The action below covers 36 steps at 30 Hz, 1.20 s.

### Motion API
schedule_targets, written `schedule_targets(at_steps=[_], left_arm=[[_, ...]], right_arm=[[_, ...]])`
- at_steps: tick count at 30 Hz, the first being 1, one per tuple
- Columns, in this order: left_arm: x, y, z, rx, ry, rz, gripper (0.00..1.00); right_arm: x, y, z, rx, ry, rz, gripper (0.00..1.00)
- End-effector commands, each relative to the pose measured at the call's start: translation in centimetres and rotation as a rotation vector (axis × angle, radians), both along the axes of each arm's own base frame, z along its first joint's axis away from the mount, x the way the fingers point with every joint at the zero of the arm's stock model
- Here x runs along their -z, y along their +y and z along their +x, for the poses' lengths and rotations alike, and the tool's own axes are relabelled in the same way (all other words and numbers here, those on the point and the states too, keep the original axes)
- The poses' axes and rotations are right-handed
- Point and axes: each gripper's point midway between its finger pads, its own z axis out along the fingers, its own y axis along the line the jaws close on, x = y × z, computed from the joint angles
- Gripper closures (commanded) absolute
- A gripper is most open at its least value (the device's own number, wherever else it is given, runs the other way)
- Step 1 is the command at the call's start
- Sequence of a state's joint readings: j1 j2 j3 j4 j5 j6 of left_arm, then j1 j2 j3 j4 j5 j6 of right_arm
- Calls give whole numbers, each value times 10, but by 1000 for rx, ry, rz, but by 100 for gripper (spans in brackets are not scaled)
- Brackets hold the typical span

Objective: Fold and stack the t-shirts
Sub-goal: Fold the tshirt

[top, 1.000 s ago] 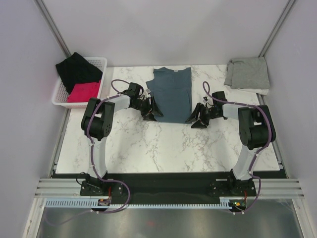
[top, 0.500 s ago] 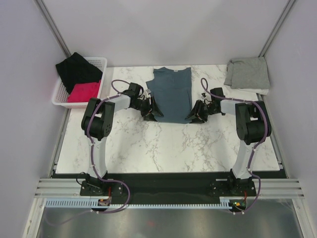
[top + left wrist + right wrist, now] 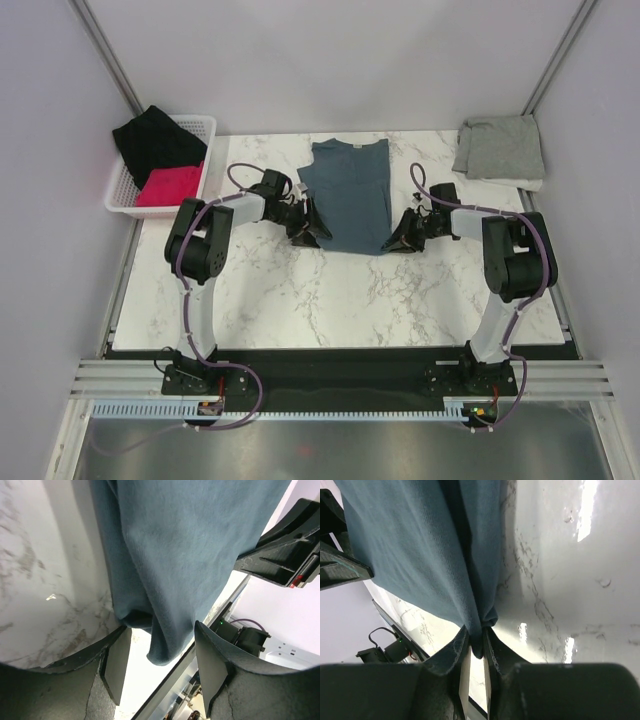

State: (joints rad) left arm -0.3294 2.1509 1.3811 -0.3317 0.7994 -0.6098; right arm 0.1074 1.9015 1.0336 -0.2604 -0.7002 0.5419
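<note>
Right wrist shows right fingers (image 3: pixel 451 652) pinched on the blue t-shirt (image 3: pixel 415 550); left fingers (image 3: pixel 214 662) stand apart around its edge.

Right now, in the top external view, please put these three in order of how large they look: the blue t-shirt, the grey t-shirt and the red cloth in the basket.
1. blue t-shirt, spread flat, largest
2. grey t-shirt, folded, clearly smaller
3. red cloth, smallest as seen
</note>
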Motion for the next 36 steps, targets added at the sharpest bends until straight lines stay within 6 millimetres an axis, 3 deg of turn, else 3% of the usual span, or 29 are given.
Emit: schedule_targets(at_steps=[1, 9, 15, 19, 20, 25, 30, 36], left_arm=[[10, -3, -19, 9, 35, 44, 38], [7, -9, -24, 27, 28, 42, 38], [5, -11, -22, 29, 21, 39, 38], [8, -11, -20, 28, 45, 44, 40], [18, -4, -11, 13, -6, 113, 97], [28, 3, -7, 26, -24, 162, 98], [25, -1, -8, 40, -23, 137, 98], [-24, 6, -7, 16, -73, 91, 98]], right_arm=[[-11, -4, 4, 3, -76, -15, 78], [-6, 0, 19, 14, -62, 9, 80], [-4, 1, 16, 12, -48, 13, 83], [-3, 1, 14, 8, -42, 18, 100], [-1, 2, 14, 6, -40, 15, 100], [-4, 2, 21, 11, -54, 15, 100], [-2, 1, 19, 13, -47, 9, 100], [-29, 2, 15, 11, -73, 23, 100]])
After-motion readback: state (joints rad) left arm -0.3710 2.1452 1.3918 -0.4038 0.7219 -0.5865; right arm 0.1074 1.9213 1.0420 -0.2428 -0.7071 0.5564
